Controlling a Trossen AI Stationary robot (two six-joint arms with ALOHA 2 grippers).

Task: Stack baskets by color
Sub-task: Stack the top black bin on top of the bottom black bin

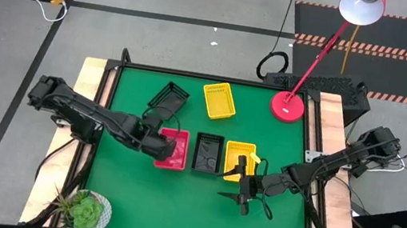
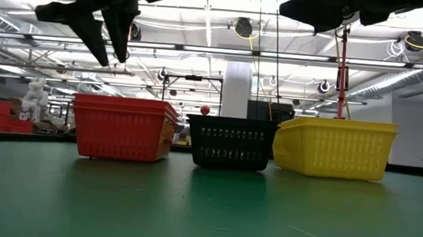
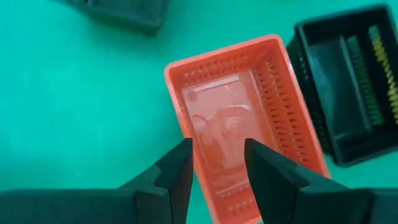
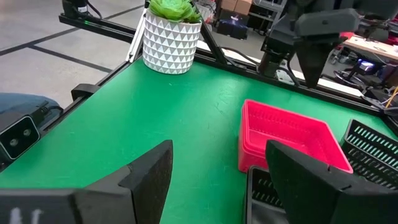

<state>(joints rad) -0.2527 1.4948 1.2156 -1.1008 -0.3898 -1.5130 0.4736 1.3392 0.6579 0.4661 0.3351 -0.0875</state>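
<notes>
A red basket (image 1: 176, 152), a black basket (image 1: 208, 153) and a yellow basket (image 1: 239, 153) stand in a row at the table's middle, bottoms on the green mat. In the low view the red basket (image 2: 124, 129) shows more than one rim, nested. Another black basket (image 1: 168, 99) and another yellow basket (image 1: 219, 100) lie farther back. My left gripper (image 3: 217, 152) hangs open above the red basket (image 3: 242, 118), clear of it (image 2: 114, 54). My right gripper (image 1: 234, 187) waits open near the yellow basket, its fingers wide apart (image 4: 217, 171).
A round red lamp base (image 1: 290, 104) stands at the far right corner, its arm reaching back. A potted plant (image 1: 84, 211) sits at the near left corner. Bare green mat lies in front of the row of baskets.
</notes>
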